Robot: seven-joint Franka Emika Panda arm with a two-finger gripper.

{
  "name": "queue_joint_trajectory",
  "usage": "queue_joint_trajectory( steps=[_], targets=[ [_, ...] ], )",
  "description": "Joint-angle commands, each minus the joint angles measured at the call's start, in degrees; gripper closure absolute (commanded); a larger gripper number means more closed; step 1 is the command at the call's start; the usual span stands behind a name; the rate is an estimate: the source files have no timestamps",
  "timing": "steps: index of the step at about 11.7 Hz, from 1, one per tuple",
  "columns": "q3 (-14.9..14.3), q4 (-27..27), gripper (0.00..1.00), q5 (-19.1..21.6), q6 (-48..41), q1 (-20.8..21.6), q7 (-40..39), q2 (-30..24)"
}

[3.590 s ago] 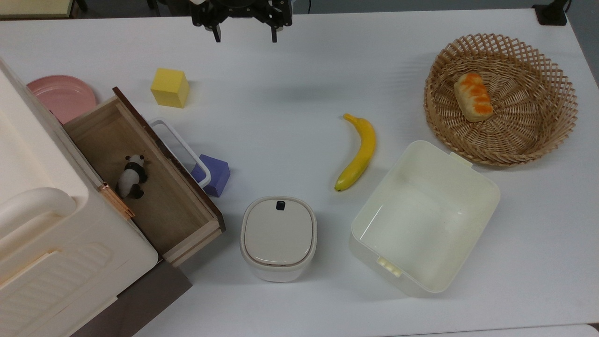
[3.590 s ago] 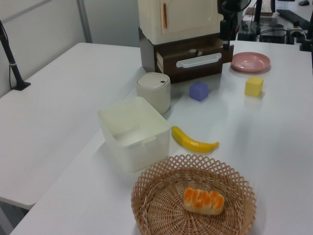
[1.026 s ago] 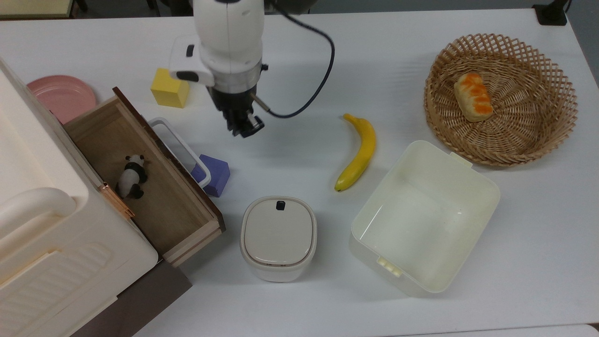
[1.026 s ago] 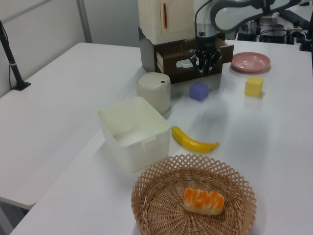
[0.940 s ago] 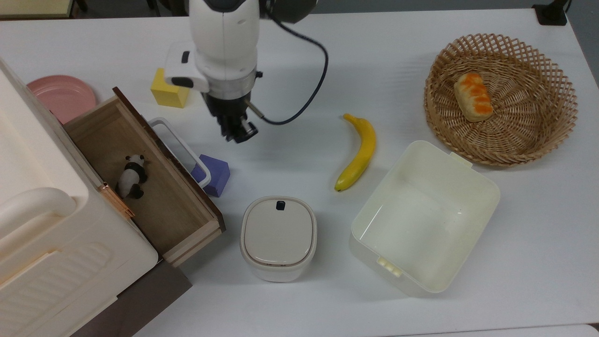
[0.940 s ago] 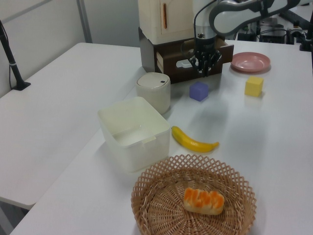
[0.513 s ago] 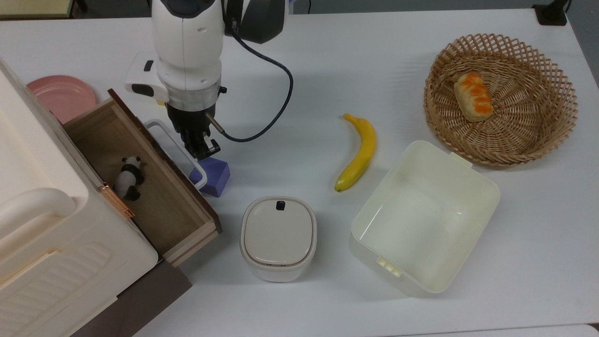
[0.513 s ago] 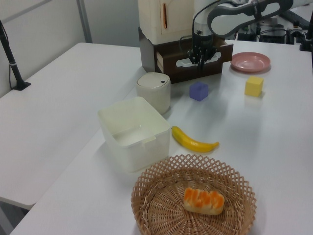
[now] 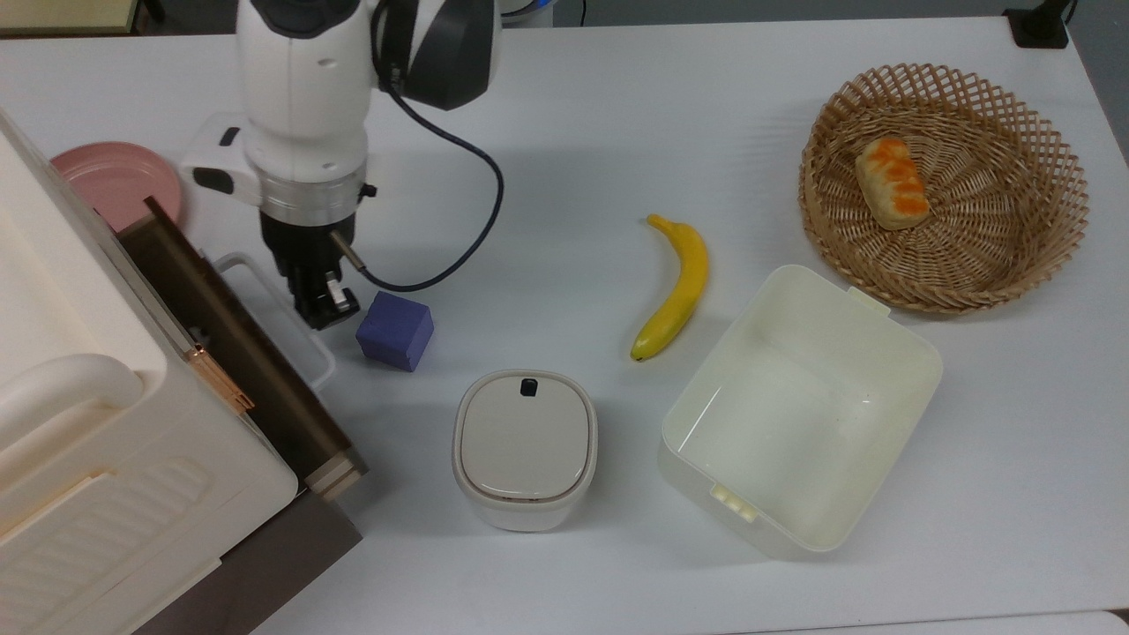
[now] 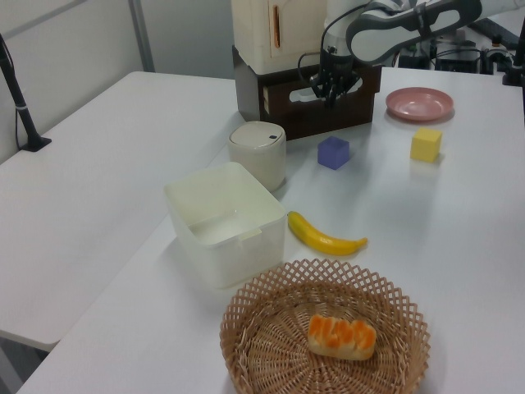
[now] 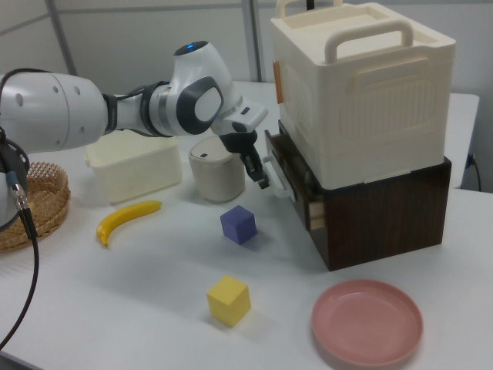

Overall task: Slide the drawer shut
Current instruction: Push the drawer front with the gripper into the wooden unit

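The table (image 9: 617, 132) is carrying a cream cabinet (image 9: 79, 423) at the top view's left. The drawer (image 9: 238, 344) is sitting almost fully inside the cabinet, its dark front panel projecting slightly, its white handle (image 9: 273, 309) facing the table centre. The arm (image 9: 304, 115) is reaching down in front of the drawer. The tool (image 9: 325, 304) is pressing against the handle; its fingers are nearly together. A purple cube (image 9: 395, 331) is lying just beside the tool, on the top view's right. A yellow cube (image 11: 229, 301) is resting nearer the pink plate (image 11: 367, 321).
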Motion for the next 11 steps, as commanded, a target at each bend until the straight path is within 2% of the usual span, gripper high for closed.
queue_joint_trajectory(
  steps=[1,8,11],
  targets=[
    [-0.7,2.4,0.85,-1.5,4.8,-1.5,0.8,2.5],
    [-0.9,4.3,0.85,-1.6,9.2,-3.8,0.0,3.9],
    [-0.8,2.5,0.84,-1.4,6.9,-0.5,-3.2,1.4]
  ],
)
